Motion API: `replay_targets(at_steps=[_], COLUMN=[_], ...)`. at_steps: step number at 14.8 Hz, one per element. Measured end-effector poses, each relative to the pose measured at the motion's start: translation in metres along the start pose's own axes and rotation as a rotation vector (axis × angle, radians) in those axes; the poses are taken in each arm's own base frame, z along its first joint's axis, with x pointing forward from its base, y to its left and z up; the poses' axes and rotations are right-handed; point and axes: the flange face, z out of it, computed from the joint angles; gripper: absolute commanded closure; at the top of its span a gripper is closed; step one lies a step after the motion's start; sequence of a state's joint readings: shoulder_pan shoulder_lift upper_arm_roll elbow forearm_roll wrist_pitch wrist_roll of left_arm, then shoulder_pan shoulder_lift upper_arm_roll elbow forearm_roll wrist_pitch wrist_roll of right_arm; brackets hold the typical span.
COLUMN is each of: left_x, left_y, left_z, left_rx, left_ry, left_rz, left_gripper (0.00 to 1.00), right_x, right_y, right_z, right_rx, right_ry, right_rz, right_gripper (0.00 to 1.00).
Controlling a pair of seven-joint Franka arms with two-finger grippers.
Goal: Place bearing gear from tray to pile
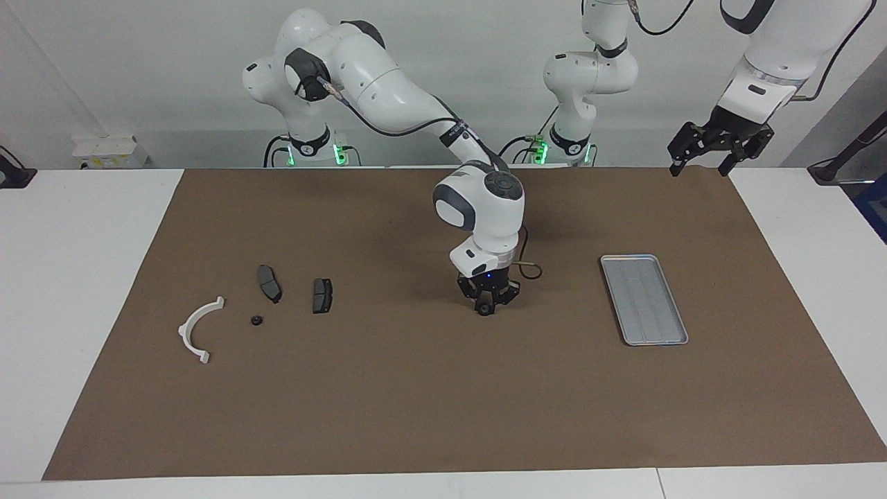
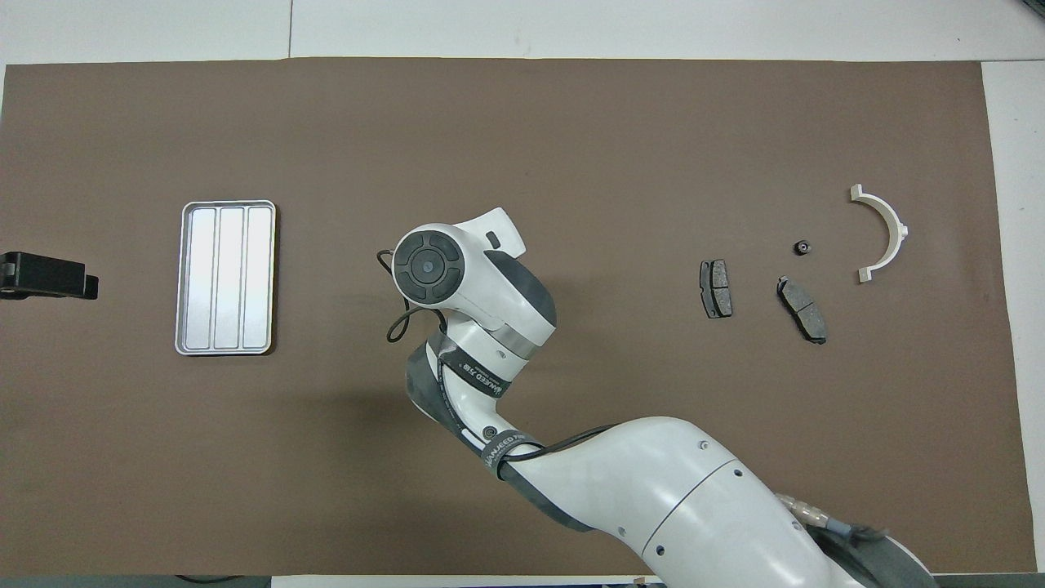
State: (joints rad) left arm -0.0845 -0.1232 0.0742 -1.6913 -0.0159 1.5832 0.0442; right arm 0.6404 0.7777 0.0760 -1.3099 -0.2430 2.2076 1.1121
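Tray (image 1: 644, 299): flat ribbed grey metal, rounded corners, nothing in it, toward the left arm's end.
Pile (image 1: 267, 301): white curved half-ring (image 1: 199, 328), two dark pads, a small black gear between them.
Right end effector (image 1: 486, 307): low over the middle of the brown mat (image 1: 443, 402), clenched on a small black gear (image 1: 484, 309), probably still on the mat.
Hidden: in the overhead view the wrist covers this grip.
Left end effector (image 1: 717, 147): released, waiting above the surface (image 1: 76, 277).
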Motion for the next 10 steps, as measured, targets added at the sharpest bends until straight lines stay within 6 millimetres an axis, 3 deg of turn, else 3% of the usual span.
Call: replay_targets(at_steps=[4,10], left_x=[0.000,0.000], left_y=[0.000,0.000], left_z=[0.000,0.000], left_rx=[0.000,0.000], left_ry=[0.000,0.000], left_rz=[0.000,0.000], left_gripper=[0.00,0.00], right_x=[0.033,0.093], right_y=[0.022,0.077], right_z=[-0.002,-0.050], right_rx=[-0.020,-0.089], right_ry=[0.006,-0.021], right_rz=[-0.025,-0.201], right_gripper=[1.00,1.00])
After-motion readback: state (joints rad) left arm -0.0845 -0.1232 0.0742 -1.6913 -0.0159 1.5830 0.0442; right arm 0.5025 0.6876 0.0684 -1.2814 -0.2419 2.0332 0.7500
